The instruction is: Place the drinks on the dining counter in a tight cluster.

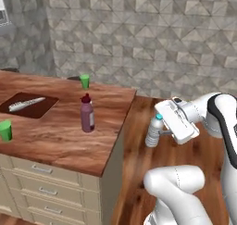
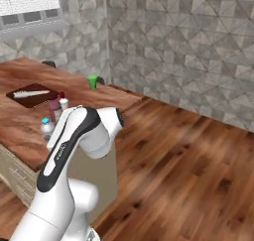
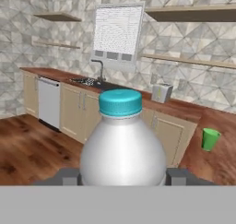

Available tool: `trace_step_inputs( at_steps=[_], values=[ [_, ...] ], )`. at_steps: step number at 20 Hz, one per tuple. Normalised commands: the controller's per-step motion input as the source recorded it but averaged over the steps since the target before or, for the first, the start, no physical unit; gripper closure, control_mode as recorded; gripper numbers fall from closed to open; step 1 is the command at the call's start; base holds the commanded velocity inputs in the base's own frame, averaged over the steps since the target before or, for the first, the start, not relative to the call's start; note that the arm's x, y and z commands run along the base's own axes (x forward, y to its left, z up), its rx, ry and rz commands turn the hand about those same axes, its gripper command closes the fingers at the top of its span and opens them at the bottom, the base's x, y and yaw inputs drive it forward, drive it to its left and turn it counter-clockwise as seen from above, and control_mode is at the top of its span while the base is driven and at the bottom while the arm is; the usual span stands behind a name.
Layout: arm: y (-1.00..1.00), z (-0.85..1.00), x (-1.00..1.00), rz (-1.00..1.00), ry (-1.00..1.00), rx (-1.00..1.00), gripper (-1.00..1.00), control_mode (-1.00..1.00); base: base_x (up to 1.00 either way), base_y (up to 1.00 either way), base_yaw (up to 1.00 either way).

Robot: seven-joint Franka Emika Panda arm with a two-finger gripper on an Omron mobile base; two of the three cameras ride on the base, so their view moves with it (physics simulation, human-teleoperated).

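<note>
My gripper [image 1: 159,132] is shut on the small clear bottle with a blue cap [image 1: 154,131], holding it upright in the air just off the dining counter's [image 1: 55,138] free right edge, above the wood floor. In the hand view the bottle [image 3: 123,147] sits between the fingertips [image 3: 69,176]. The wide dark-purple bottle with a maroon cap [image 1: 86,115] stands upright on the counter, left of the held bottle. In the right base view the slim white bottle with a red cap [image 2: 63,103] stands right beside the purple one [image 2: 53,109], with the clear bottle [image 2: 47,128] nearer the arm.
A green cup [image 1: 84,81] stands at the counter's far edge and another [image 1: 5,130] at its left. A dark cutting board with a knife [image 1: 28,105] lies at the back left. Drawers [image 1: 41,182] front the counter base. Open wood floor [image 2: 188,165] stretches to the right.
</note>
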Motion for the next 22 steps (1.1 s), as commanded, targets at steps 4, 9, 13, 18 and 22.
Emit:
trace_step_inputs(
  at_steps=[4, 9, 13, 18, 22],
  values=[
    [0.0, 0.0, 0.0, 0.0, 0.0, 0.0, 1.0, 1.0, 0.62, -1.0, 0.29],
    [0.0, 0.0, 0.0, 0.0, 0.0, 0.0, 1.0, 1.0, 0.58, -0.98, 0.53],
    [0.0, 0.0, 0.0, 0.0, 0.0, 0.0, 1.0, 1.0, 0.54, -0.82, 0.65],
    [0.0, 0.0, 0.0, 0.0, 0.0, 0.0, 1.0, 1.0, 0.51, -0.43, 0.64],
    [0.0, 0.0, 0.0, 0.0, 0.0, 0.0, 1.0, 1.0, 0.32, 0.0, 0.56]
  ],
)
